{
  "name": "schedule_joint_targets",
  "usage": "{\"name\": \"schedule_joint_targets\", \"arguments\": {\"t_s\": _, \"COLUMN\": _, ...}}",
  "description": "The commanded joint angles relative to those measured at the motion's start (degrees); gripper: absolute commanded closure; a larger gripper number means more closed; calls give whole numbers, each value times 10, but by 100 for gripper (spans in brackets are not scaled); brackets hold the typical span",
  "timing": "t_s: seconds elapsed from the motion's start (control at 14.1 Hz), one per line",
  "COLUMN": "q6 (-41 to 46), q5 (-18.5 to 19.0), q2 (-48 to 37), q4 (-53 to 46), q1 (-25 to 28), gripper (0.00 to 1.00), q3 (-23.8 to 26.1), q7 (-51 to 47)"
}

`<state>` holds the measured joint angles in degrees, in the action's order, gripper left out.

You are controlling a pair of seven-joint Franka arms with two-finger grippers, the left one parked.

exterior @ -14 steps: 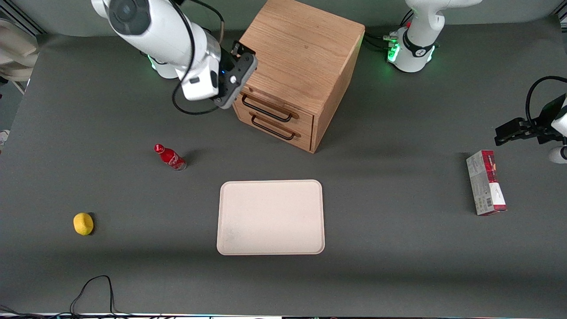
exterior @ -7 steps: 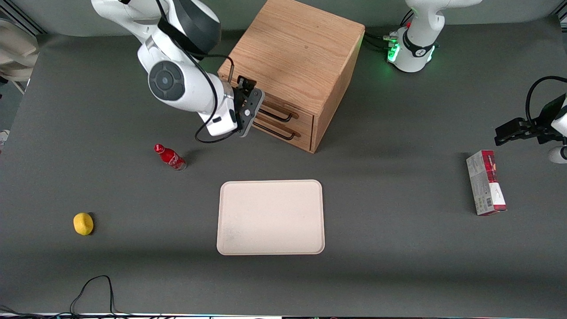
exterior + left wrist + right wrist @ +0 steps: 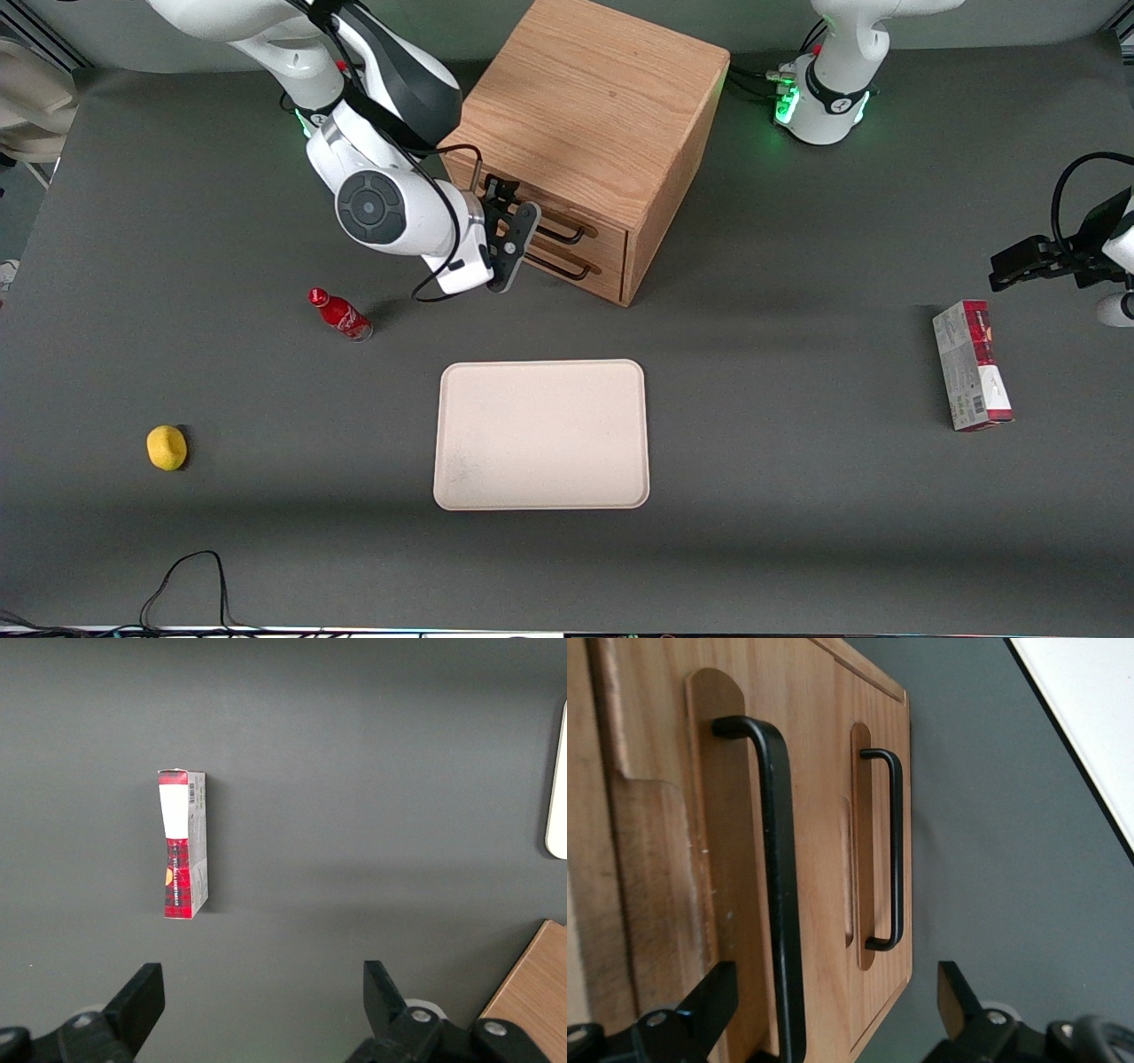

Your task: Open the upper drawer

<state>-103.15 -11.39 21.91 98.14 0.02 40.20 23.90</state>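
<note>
Front view shows the oak cabinet [image 3: 592,142] standing on the dark table [image 3: 797,496], its two drawer faces turned toward the working arm's end. The upper drawer [image 3: 567,226] sits shut, flush with the cabinet front, above the lower drawer [image 3: 576,262]. The end effector [image 3: 514,237] hangs directly in front of the drawer faces, level with the black handles and very close to them.

The right wrist camera looks straight at the cabinet front: the upper drawer's handle [image 3: 778,895] runs between the two fingers [image 3: 700,1005], which are spread wide with nothing held. The handle lies nearer one finger than the other, and the fingers have not closed on it; whether they touch the wood cannot be told. The lower drawer's handle [image 3: 893,850] lies beside it.

A red bottle [image 3: 339,314] lies on the table nearby, and a pale tray [image 3: 540,434] rests nearer the front camera.
</note>
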Motion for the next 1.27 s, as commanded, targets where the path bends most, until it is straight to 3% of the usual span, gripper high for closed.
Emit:
{"name": "schedule_joint_targets", "arguments": {"t_s": 0.0, "q6": -18, "q5": 10, "q2": 16, "q4": -8, "q1": 9, "gripper": 0, "q3": 2, "q7": 4}}
{"name": "schedule_joint_targets", "arguments": {"t_s": 0.35, "q6": -49, "q5": 36, "q2": 38, "q4": -7, "q1": 12, "gripper": 0, "q3": 8, "q7": 1}}
{"name": "schedule_joint_targets", "arguments": {"t_s": 1.2, "q6": -51, "q5": 178, "q2": 113, "q4": -105, "q1": 4, "gripper": 0, "q3": 5, "q7": 4}}
